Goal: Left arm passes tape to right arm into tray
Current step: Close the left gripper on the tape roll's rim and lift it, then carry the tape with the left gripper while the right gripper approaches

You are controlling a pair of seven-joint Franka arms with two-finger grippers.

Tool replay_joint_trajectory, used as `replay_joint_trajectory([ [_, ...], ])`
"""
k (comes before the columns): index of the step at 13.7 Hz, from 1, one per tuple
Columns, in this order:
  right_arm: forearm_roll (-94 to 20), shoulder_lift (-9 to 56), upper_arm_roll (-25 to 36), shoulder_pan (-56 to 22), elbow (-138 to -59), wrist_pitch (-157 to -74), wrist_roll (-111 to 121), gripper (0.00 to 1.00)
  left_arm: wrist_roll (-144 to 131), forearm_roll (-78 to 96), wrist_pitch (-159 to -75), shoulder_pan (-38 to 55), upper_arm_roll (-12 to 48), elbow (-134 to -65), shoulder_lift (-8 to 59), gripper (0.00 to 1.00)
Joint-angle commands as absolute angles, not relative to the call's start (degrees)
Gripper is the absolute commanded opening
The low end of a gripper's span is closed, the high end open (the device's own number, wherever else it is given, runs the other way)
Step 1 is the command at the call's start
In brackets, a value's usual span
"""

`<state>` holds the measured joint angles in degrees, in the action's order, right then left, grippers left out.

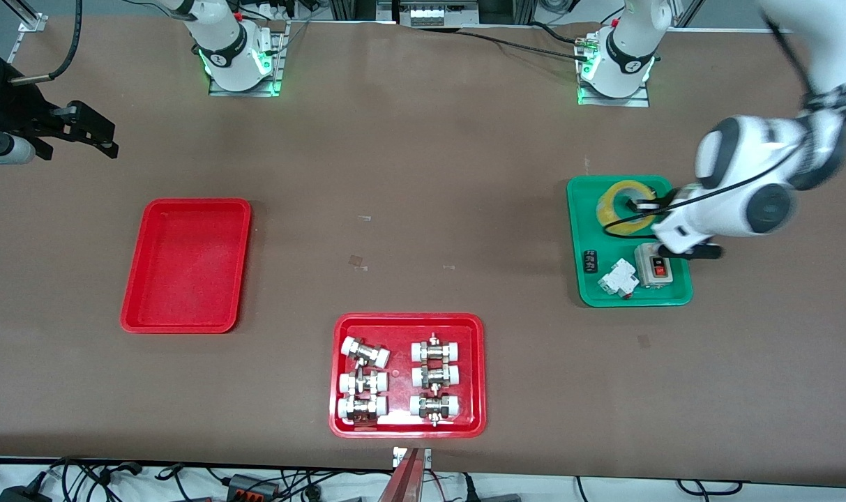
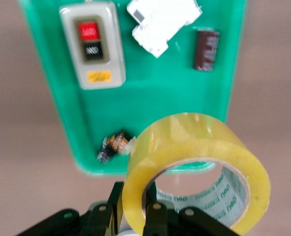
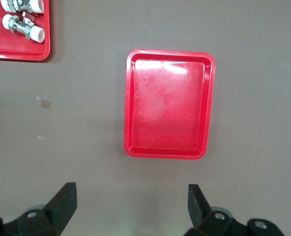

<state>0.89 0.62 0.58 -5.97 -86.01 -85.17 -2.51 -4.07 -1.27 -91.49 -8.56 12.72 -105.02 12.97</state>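
My left gripper [image 1: 639, 207] is shut on the yellow tape roll [image 1: 623, 204]. It holds the roll over the end of the green tray [image 1: 579, 279] that lies farther from the front camera. In the left wrist view one finger [image 2: 156, 206] is inside the tape [image 2: 194, 142] and the other is outside its wall, so the left gripper [image 2: 135, 196] pinches the wall. My right gripper [image 1: 95, 132] is open and empty, up in the air at the right arm's end of the table. In the right wrist view the right gripper [image 3: 132, 194] looks down on the plain red tray [image 3: 167, 103], which also shows in the front view [image 1: 185, 265].
The green tray [image 2: 155, 98] also holds a grey switch box [image 1: 654, 266], a white breaker [image 1: 618, 277] and a small dark part [image 1: 591, 260]. A second red tray [image 1: 406, 319] with several metal-and-white fittings lies near the front camera.
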Motion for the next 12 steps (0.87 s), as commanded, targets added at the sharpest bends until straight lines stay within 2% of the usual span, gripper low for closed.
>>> replay_joint_trajectory([
  [1,0.88,0.88,0.53,-6.15,-85.34,-84.9,-3.16,1.0,-2.64,0.69,-77.98,-7.21,13.7,-90.56,13.89,0.01],
  [3,0.79,0.97,0.53,-6.15,-85.43,-84.81,-2.55,1.0,-2.72,5.69,-79.79,-6.51,15.29,-84.76,14.23,0.01],
  [6,0.53,1.32,0.44,-6.06,-85.87,-84.2,-2.29,1.0,-3.16,17.36,-85.41,-3.09,15.56,-78.32,21.07,0.0],
  [12,-0.26,4.56,0.61,-5.45,-85.96,-77.97,2.08,1.0,-5.44,25.19,-105.52,7.98,15.56,-78.05,30.3,0.01],
])
